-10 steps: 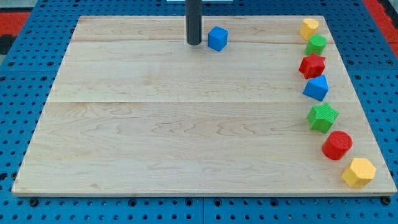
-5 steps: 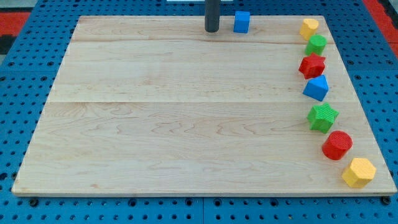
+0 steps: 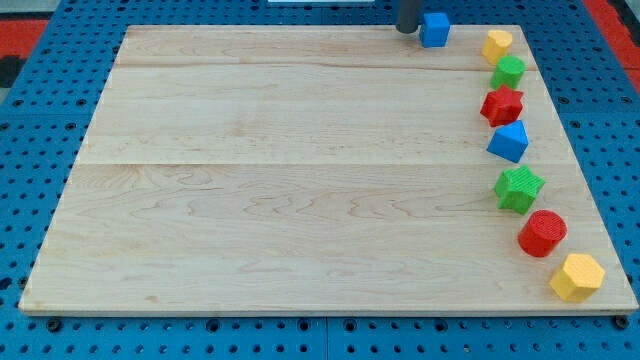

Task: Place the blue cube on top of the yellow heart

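Note:
The blue cube [image 3: 434,29] sits at the top edge of the wooden board [image 3: 300,180], right of centre. My tip [image 3: 407,29] is just to the cube's left, touching or nearly touching it. The yellow heart [image 3: 497,44] lies in the board's top right corner, a short way right of the cube and slightly lower.
Down the right side run a green block [image 3: 508,71], a red star-like block [image 3: 501,105], a blue pointed block [image 3: 508,141], a green star [image 3: 519,189], a red cylinder [image 3: 542,233] and a yellow hexagon [image 3: 577,277]. A blue pegboard surrounds the board.
My tip has moved right and toward the view's top, pushing the blue cube along the top edge toward the yellow heart. The other blocks have not moved.

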`<state>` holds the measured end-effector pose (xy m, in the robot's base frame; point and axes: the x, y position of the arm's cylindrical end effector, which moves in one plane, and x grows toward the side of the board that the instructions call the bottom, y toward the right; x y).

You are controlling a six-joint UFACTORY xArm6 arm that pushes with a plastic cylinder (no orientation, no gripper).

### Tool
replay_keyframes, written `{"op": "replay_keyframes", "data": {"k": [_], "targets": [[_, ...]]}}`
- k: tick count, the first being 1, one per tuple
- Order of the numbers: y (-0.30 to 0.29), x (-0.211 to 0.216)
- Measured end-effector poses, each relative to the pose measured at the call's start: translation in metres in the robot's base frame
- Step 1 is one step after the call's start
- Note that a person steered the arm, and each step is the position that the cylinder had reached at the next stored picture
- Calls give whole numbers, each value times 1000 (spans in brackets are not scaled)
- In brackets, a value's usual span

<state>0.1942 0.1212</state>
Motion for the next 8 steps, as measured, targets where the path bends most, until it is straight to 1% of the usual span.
{"op": "replay_keyframes", "data": {"k": [1,2,3,4,5,8], "targets": [[7,0],[38,0],[50,0],[24,7],[30,14],[60,14]]}}
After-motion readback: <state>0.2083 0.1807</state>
